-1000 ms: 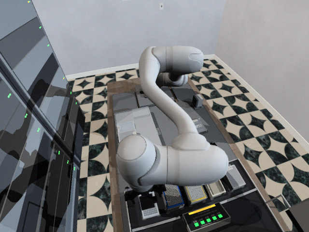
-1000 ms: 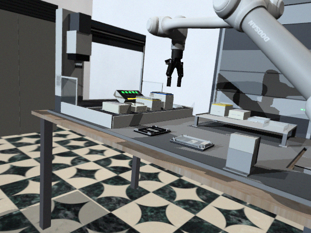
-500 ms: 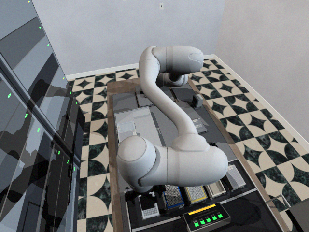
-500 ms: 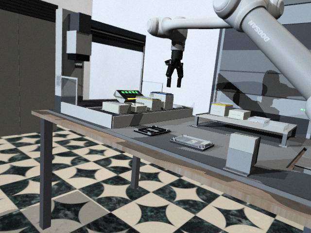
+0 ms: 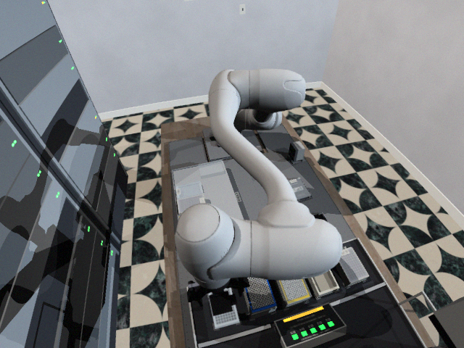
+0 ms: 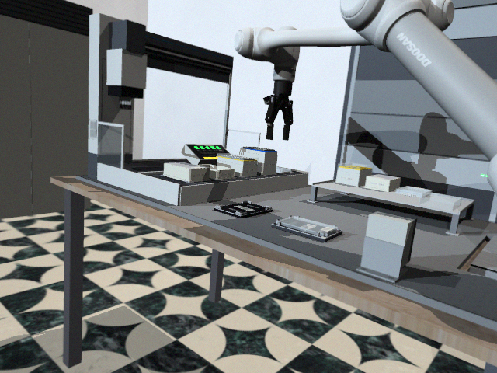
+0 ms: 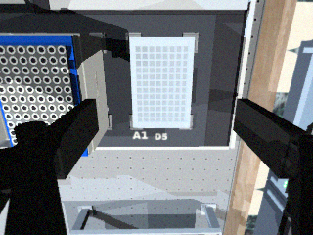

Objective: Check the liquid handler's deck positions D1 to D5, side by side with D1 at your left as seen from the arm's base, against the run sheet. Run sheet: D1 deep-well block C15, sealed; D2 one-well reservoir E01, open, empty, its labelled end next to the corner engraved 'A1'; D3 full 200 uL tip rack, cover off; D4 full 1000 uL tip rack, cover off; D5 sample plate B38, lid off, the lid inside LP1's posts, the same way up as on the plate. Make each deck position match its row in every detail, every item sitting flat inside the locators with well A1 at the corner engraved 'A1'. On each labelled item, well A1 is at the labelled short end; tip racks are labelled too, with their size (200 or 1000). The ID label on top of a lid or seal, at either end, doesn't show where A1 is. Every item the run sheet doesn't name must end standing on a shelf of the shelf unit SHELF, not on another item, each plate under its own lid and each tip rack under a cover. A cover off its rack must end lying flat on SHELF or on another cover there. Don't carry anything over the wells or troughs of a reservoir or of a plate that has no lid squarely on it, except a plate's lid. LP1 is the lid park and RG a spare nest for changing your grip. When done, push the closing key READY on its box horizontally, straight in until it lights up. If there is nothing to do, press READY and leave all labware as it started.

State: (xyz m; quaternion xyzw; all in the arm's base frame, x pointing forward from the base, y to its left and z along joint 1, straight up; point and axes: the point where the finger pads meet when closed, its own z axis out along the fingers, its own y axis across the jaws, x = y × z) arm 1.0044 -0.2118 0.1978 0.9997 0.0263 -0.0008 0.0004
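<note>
My gripper [image 6: 277, 130] is open and empty, high above the deck's D5 end. In the wrist view its two dark fingers frame a white sample plate [image 7: 161, 80] with no lid, sitting in the locators above the engraved 'A1' and 'D5'. Beside it stands a blue-framed tip rack [image 7: 34, 85] with its cover off. The top view shows the row: the plate [image 5: 224, 314], the blue rack [image 5: 259, 293], a yellow-framed rack [image 5: 293, 290], an open reservoir [image 5: 324, 283] and a sealed deep-well block [image 5: 351, 265]. A clear lid [image 6: 307, 227] lies in the lid park.
The shelf unit [image 6: 385, 194] holds a yellow-topped rack [image 6: 352, 174], a pale block [image 6: 381, 183] and a low plate [image 6: 413, 191]. A black spare nest [image 6: 242, 210] lies near the deck. The key box [image 6: 387, 245] stands at the table edge. A status panel [image 5: 309, 325] with green lights sits behind the deck.
</note>
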